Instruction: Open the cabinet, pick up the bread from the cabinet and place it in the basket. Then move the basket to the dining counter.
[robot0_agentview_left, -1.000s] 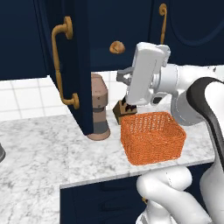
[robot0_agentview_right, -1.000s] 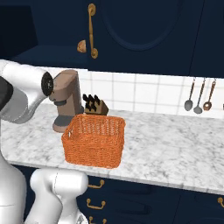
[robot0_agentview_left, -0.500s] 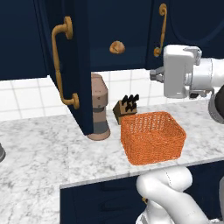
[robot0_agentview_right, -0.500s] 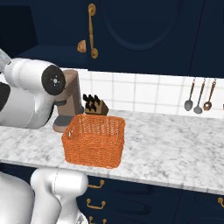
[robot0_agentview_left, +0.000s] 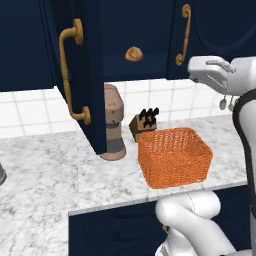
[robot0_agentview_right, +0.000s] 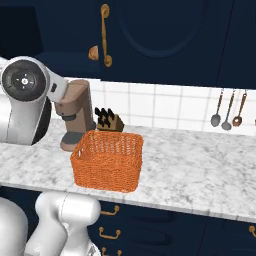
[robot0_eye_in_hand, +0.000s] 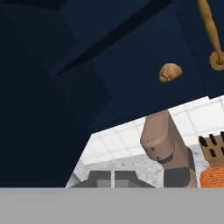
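Cabinet (robot0_agentview_left: 85, 75) door hangs open, upper left of my left base view. Bread (robot0_agentview_left: 134, 53) sits inside on the shelf, top centre. Basket (robot0_agentview_left: 173, 156) on the marble counter (robot0_agentview_left: 45, 170), lower centre, beside the knife block (robot0_agentview_left: 144, 124). My pincer is pressed together, holding nothing.

One bread roll (robot0_agentview_left: 133, 53) sits inside the cabinet (robot0_agentview_left: 80, 75), which has one door swung open and at least one more shut; two long brass handles (robot0_agentview_left: 70, 75) show in the left base view. On the marble worktop (robot0_agentview_left: 50, 170) stand one orange basket (robot0_agentview_left: 173, 156), one coffee machine (robot0_agentview_left: 114, 122) and one knife block (robot0_agentview_left: 144, 124), the block holding several dark-handled knives, too small to count surely. Three utensils (robot0_agentview_right: 227, 108) hang on the tiled wall towards the worktop's right end. At least three small brass pulls (robot0_agentview_right: 111, 212) show on the drawers under its front edge.
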